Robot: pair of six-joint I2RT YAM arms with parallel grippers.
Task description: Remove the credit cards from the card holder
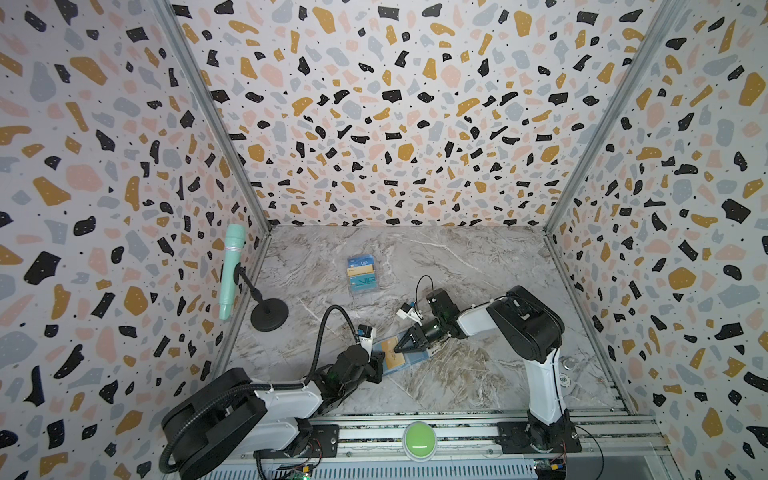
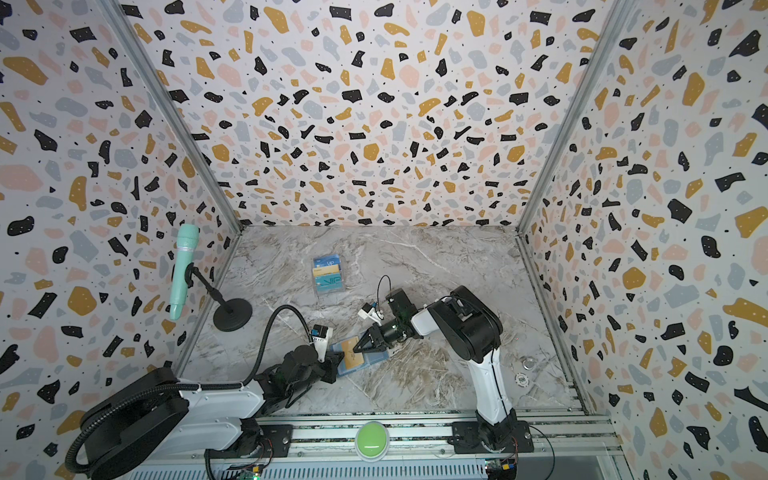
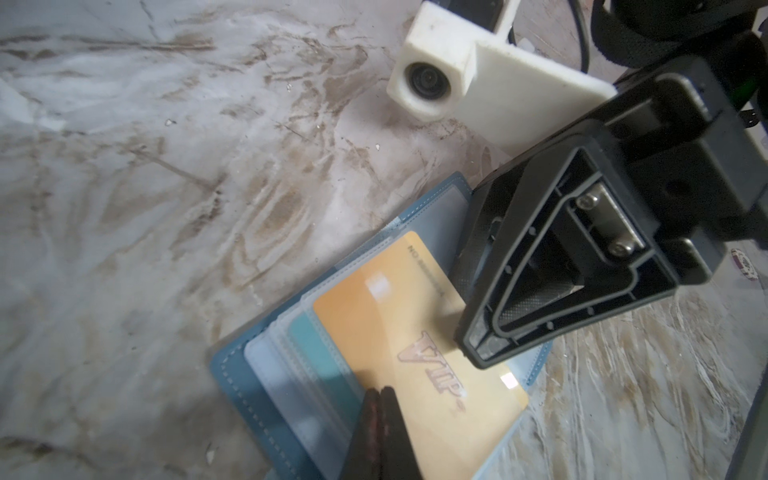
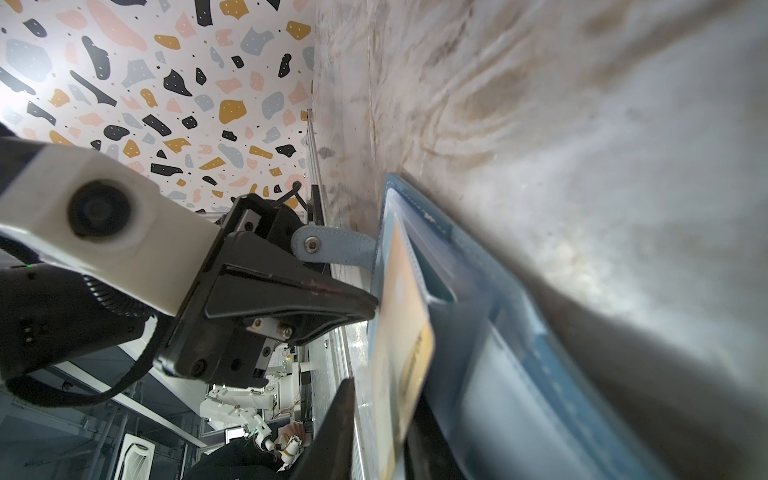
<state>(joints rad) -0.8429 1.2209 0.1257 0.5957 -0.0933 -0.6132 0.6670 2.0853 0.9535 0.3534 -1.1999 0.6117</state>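
The slate-blue card holder point(image 1: 415, 357) point(image 3: 232, 374) lies open on the marble table near the front, its snap tab point(image 4: 332, 247) sticking out. A golden-yellow credit card point(image 3: 399, 332) point(image 4: 399, 332) marked VIP stands partly out of its clear pocket. A teal card point(image 3: 320, 353) shows in a sleeve beside it. My left gripper point(image 1: 376, 365) point(image 3: 380, 392) is shut, its tips pressing on the holder next to the golden card. My right gripper point(image 1: 397, 348) point(image 4: 382, 390) straddles the golden card's edge, jaws a little apart with a gap beside the card.
A clear tiered rack point(image 1: 363, 274) holding cards stands further back. A mint microphone point(image 1: 230, 270) on a black stand point(image 1: 269, 314) is at the left wall. A poker chip point(image 1: 564, 379) lies at the right; a green button point(image 1: 419, 440) sits on the front rail.
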